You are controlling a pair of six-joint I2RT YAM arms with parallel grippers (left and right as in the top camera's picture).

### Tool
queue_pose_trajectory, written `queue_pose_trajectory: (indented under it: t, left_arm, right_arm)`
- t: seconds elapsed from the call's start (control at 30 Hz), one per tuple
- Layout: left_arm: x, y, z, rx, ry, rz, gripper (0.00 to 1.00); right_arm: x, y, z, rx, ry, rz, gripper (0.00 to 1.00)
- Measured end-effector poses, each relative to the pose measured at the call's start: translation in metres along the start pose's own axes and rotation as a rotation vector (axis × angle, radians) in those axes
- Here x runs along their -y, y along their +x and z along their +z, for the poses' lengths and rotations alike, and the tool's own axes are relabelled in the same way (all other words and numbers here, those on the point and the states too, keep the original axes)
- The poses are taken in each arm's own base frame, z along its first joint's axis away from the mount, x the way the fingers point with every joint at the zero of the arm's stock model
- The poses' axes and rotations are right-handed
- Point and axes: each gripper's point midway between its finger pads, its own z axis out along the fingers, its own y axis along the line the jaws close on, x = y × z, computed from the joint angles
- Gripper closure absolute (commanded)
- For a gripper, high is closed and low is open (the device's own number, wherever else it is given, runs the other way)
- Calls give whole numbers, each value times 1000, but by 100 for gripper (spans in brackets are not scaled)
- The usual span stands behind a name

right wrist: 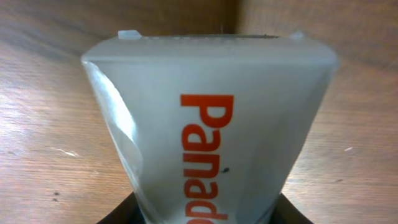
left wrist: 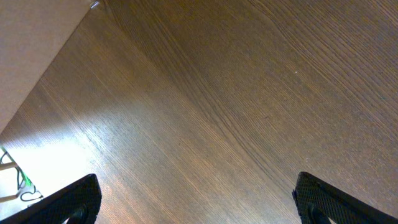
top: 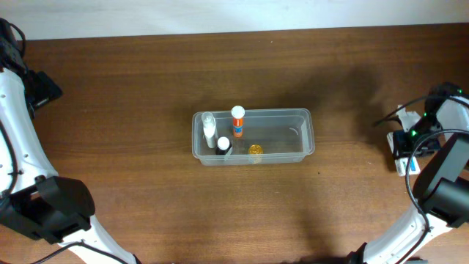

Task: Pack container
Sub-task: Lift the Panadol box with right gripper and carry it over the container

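The container (top: 293, 114) sits mid-counter (top: 146, 88), 3 small bottles (top: 237, 122) at one end. The left pincer (left wrist: 196, 202) gapes wide above the counter; the right pincer (right wrist: 202, 218) clamps a white box (right wrist: 211, 124).

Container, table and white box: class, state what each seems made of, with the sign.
Container: clear, glossy plastic, probably; the table shows through its walls. Table: brown wood or wood-look veneer; matt, streaked grain. White box: likely thin cardboard, satin sheen, folded end.
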Motion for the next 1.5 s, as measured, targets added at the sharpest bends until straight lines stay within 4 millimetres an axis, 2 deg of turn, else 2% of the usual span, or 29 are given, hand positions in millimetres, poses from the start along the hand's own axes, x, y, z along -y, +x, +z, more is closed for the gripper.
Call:
queue_pose_trajectory:
  t: [0.13, 0.27, 0.43, 0.53, 0.63, 0.8, 0.93, 1.0, 1.17, 1.3, 1.5]
  left_arm:
    - [0, 0, 0, 0, 0, 0, 1]
    - [0, 0, 0, 0, 0, 0, 0]
    - [0, 0, 0, -1, 2, 0, 1]
    - [0, 0, 0, -1, 3, 0, 1]
    - [0, 0, 0, -1, 2, 0, 1]
    - [0, 0, 0, -1, 3, 0, 1]
    - [0, 0, 0, -1, 2, 0, 1]
    - [0, 0, 0, -1, 2, 0, 1]
    - [0, 0, 0, -1, 2, 0, 1]
    - [0, 0, 0, -1, 3, 0, 1]
    - [0, 0, 0, -1, 3, 0, 1]
  right_arm:
    - [-10, -26, -25, 41, 32, -60, 61]
    - [-35, -67, -62, 123, 85, -163, 61]
    - [-94, -111, -115, 228, 135, -341, 62]
    - [-136, -125, -140, 275, 152, -446, 61]
    - [-178, -134, -156, 312, 160, -542, 62]
    - [-249, -128, -157, 305, 149, -705, 62]
    - [-292, -113, -154, 273, 138, -816, 62]
    - [-307, -106, -153, 258, 129, -870, 62]
    - [-325, -93, -150, 231, 89, -990, 62]
    - [-325, -89, -149, 216, 77, -1061, 63]
    - [-320, -87, -143, 210, 28, -1131, 69]
